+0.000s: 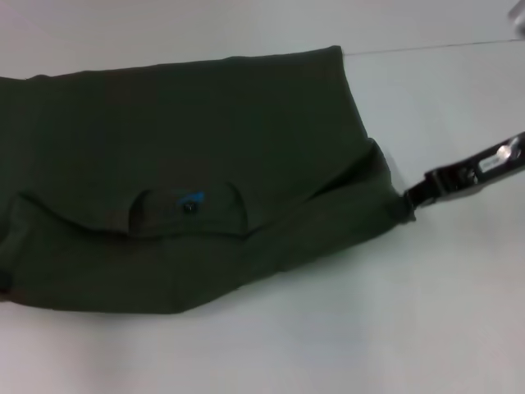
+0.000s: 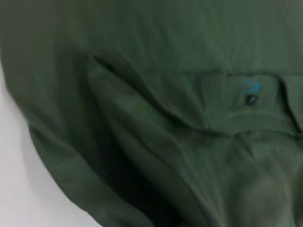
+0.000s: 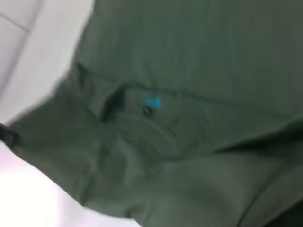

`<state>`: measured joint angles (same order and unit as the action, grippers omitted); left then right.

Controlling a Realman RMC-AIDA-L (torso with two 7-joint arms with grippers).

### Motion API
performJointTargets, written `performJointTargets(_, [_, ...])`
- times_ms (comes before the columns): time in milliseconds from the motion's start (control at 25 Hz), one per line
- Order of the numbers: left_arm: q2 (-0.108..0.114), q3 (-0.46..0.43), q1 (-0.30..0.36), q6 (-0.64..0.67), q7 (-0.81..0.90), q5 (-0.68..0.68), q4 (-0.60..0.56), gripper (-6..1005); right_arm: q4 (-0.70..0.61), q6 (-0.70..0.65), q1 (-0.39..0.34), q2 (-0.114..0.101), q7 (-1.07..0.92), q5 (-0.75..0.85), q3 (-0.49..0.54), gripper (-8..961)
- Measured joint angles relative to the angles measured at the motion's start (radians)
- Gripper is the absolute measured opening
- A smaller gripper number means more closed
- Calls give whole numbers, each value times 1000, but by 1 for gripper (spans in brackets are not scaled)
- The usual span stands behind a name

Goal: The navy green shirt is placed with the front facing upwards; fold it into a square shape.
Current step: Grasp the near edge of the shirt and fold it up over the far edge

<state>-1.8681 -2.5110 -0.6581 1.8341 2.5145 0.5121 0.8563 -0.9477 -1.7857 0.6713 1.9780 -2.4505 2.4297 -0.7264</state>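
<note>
Dark green shirt (image 1: 189, 148) folded on the white table (image 1: 426, 312), blue neck label (image 1: 192, 199) showing, right gripper (image 1: 410, 199) pinched on its right corner, left gripper unseen

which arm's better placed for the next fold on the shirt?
Right, probably. The right claw is at the navy green shirt's right-hand corner, apparently pinching it, on the table. The left claw doesn't show in head view.
</note>
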Motion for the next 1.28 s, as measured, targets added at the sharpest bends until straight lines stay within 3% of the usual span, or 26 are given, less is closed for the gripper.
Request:
performJointTargets(200, [0, -134, 4, 65, -48, 10, 71, 93, -79, -51, -15, -13, 17, -90, 119, 49])
performJointTargets(520, [23, -228, 1, 102, -85, 29, 105, 93, -134, -88, -20, -27, 14, -135, 208, 52])
performJointTargets(1080, [26, -250, 47, 163, -165, 13, 90, 94, -118, -198, -72, -23, 29, -143, 159, 58])
performJointTargets(1280, [26, -235, 61, 199, -187, -26, 90, 94, -128, -207, -127, -37, 9, -193, 98, 61])
